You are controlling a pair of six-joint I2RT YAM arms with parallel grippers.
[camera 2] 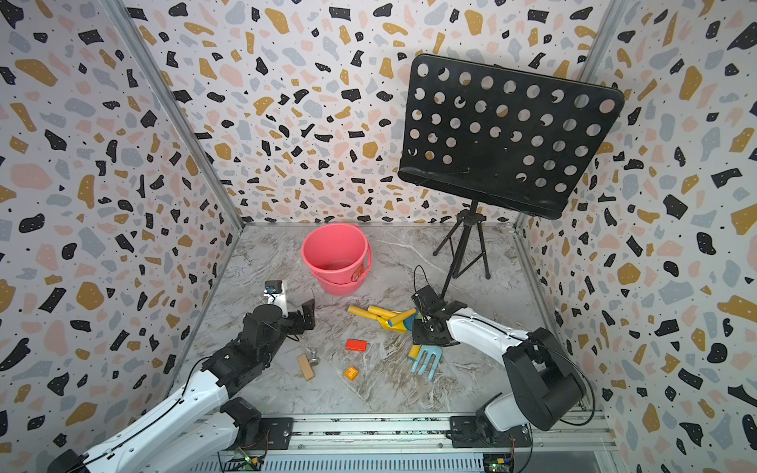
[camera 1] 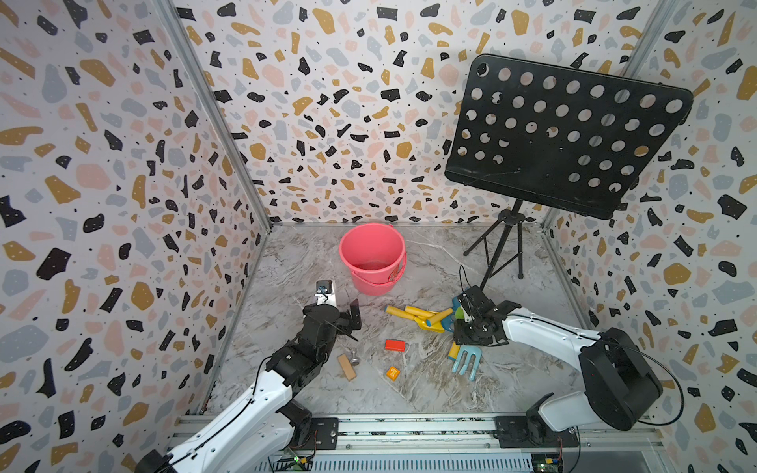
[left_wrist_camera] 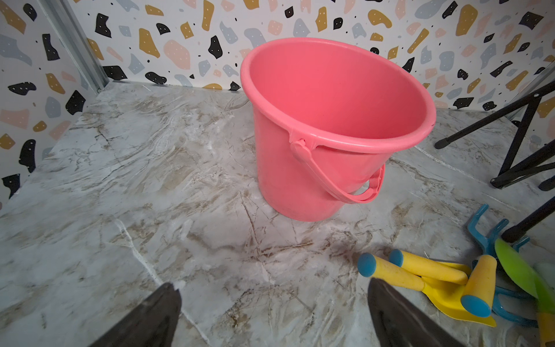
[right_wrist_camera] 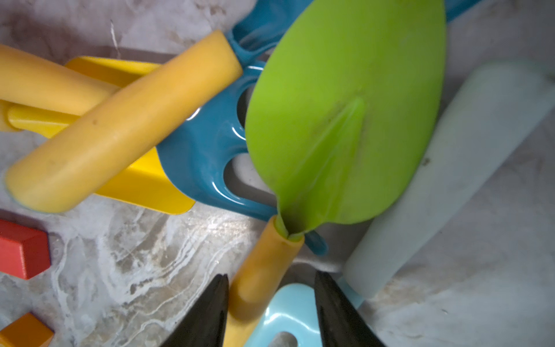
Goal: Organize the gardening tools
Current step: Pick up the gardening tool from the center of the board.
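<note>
While the pink bucket (left_wrist_camera: 300, 180) stands empty and the gardening tools (camera 1: 422, 317) lie strewn, the half-open right gripper (right_wrist_camera: 270, 275) straddles the handle of the green trowel (right_wrist_camera: 345, 105), the left gripper (left_wrist_camera: 271, 284) gaping wide, empty.

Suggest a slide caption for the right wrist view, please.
Right gripper, jaws open, flanking the green trowel handle beside a blue rake.
</note>
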